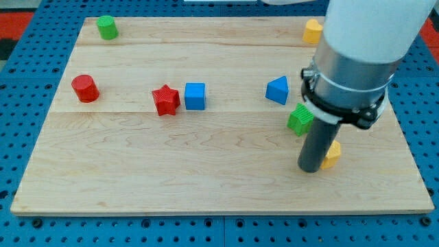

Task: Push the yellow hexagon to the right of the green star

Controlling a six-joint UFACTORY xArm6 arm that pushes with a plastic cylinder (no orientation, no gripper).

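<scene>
The green star [298, 119] lies on the wooden board at the view's right, partly hidden by my rod. The yellow hexagon [333, 155] sits below and right of the star, partly hidden behind the rod. My tip [310, 169] rests on the board, touching the hexagon's left side and just below the star. A second yellow block [313, 31] sits at the view's top right, partly covered by the arm.
A blue triangular block [278, 90] lies up and left of the star. A blue cube [195, 96] and red star [166, 100] sit mid-board. A red cylinder [85, 88] is at the left, a green cylinder [106, 27] at top left.
</scene>
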